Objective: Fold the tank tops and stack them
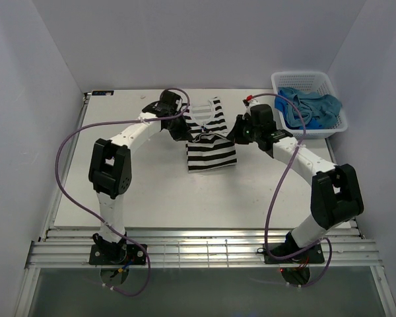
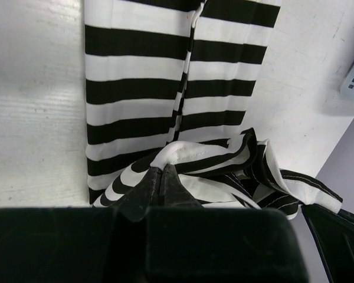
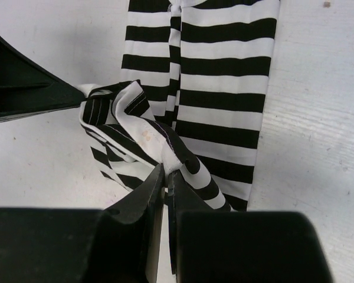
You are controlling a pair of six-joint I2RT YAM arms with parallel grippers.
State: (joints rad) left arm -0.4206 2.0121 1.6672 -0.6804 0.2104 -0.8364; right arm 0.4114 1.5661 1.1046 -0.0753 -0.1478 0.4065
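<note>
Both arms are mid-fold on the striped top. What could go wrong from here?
1. The left gripper and right gripper each pinch only a thin edge of the striped tank top; it may slip out.
2. The cloth between them is bunched, so the fold could land creased or skewed.
3. The grippers sit close together and might bump.

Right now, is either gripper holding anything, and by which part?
Both hold the striped tank top: the left gripper and the right gripper each pinch a bunched white-trimmed edge.
</note>
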